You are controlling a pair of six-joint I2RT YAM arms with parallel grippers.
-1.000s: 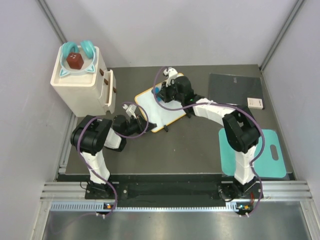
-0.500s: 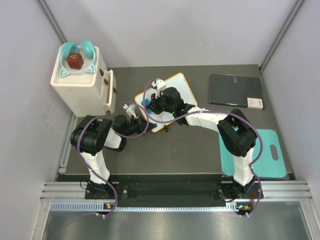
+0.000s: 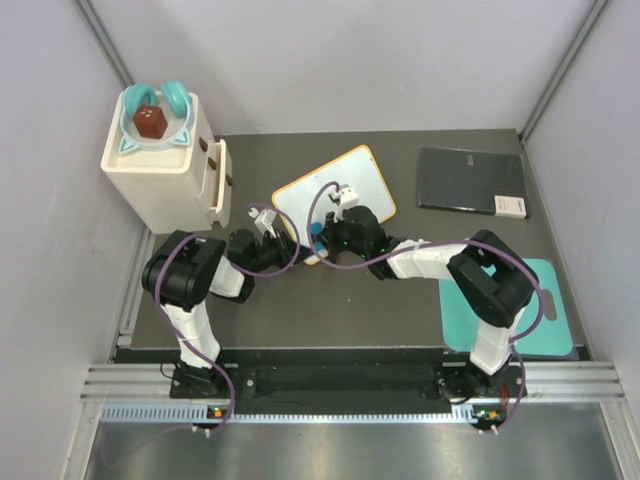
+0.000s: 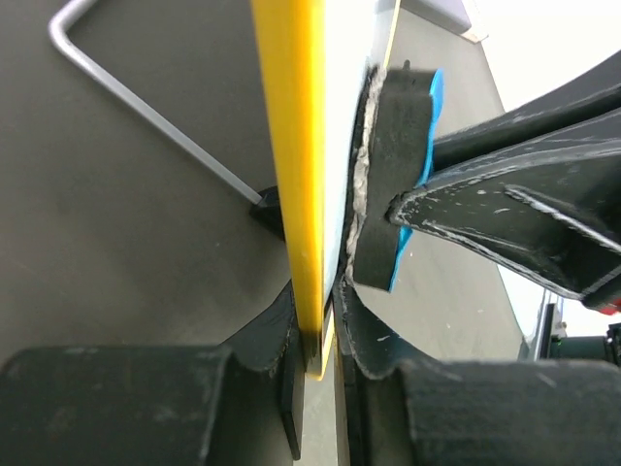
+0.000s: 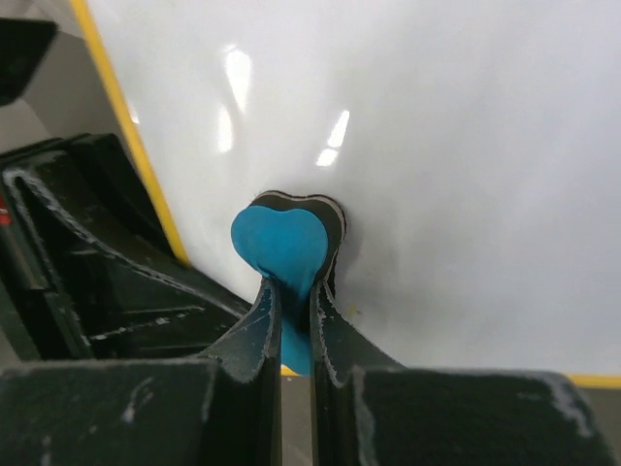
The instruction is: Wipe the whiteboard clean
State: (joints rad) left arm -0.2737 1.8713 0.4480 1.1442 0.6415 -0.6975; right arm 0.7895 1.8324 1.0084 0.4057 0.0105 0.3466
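The whiteboard (image 3: 345, 185), white with a yellow frame, lies tilted at the table's middle. My left gripper (image 3: 274, 236) is shut on its near left edge; in the left wrist view the jaws (image 4: 320, 340) clamp the yellow frame (image 4: 291, 146). My right gripper (image 3: 322, 238) is shut on a blue eraser (image 5: 281, 243) with a black felt face, pressed on the board's white surface (image 5: 437, 146) near the near corner, close to the left gripper. The eraser (image 4: 398, 175) also shows in the left wrist view, flat against the board. The board looks clean where it shows.
A cream drawer unit (image 3: 165, 160) with teal headphones on top stands at the far left. A dark grey slab (image 3: 470, 180) and a small white box (image 3: 510, 206) lie at the far right. A teal mat (image 3: 545, 305) lies near right. A wire stand (image 4: 146, 107) sticks out behind the board.
My right gripper has dragged the eraser from the board's far end down to its near corner, next to the left gripper. The left gripper has kept its hold on the frame.
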